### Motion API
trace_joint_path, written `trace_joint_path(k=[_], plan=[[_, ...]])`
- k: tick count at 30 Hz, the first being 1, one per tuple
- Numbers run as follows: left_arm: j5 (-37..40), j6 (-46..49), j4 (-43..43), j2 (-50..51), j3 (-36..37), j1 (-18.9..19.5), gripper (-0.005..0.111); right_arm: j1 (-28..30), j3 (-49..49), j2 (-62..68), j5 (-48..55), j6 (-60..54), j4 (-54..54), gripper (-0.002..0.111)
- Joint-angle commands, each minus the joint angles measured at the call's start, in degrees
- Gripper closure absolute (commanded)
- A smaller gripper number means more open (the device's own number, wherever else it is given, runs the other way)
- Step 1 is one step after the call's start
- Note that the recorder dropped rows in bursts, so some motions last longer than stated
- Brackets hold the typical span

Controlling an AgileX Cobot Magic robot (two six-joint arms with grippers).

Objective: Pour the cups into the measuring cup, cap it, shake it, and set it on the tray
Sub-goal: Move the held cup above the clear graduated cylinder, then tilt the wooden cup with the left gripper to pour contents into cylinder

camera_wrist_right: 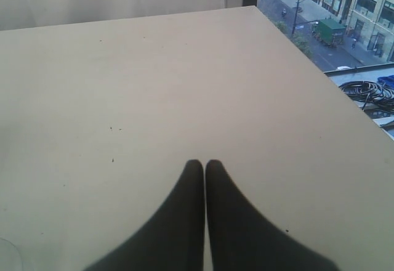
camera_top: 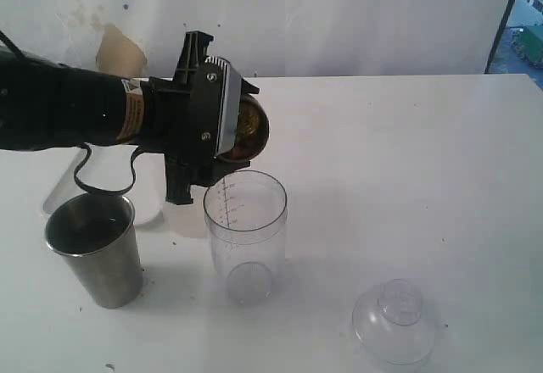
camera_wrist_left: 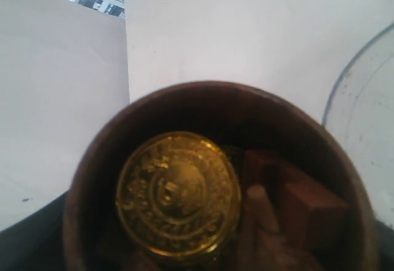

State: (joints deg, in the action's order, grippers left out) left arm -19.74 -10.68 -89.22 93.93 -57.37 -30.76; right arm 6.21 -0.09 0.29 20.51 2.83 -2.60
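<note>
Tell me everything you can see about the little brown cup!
The brown cup is small, round and squat, with dark, slightly glossy walls. The left pincer holds it in the air, tipped steeply over, just above the rim of the clear measuring cup. Inside it lie a shiny gold patterned disc and some reddish-brown blocks. Only the pincer touches it.

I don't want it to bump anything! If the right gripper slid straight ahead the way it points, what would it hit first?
Probably nothing: ahead of the shut right gripper lies only bare table up to its far edge. Its height above the table is unclear.
</note>
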Motion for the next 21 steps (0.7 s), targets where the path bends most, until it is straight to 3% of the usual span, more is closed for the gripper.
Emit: trace_joint_path(k=[1,5,12,21], plan=[[-0.09,8.59,10.22,-1.48,0.77,-0.17,0.107,0.24,0.09,-0.29,-0.40,-0.06,-0.16,0.107],[-0.47,16.06,15.98,-1.48,0.77,-0.50,0.107,0.24,0.09,-0.29,-0.40,-0.06,-0.16,0.107],[0.10,20.60,17.42,-1.48,0.77,-1.93,0.107,0.24,0.09,-0.29,-0.40,-0.06,-0.16,0.107],[2.63,35.18,25.34,-1.48,0.77,-1.93,0.107,0.24,0.09,-0.29,-0.40,0.72,-0.16,0.107]])
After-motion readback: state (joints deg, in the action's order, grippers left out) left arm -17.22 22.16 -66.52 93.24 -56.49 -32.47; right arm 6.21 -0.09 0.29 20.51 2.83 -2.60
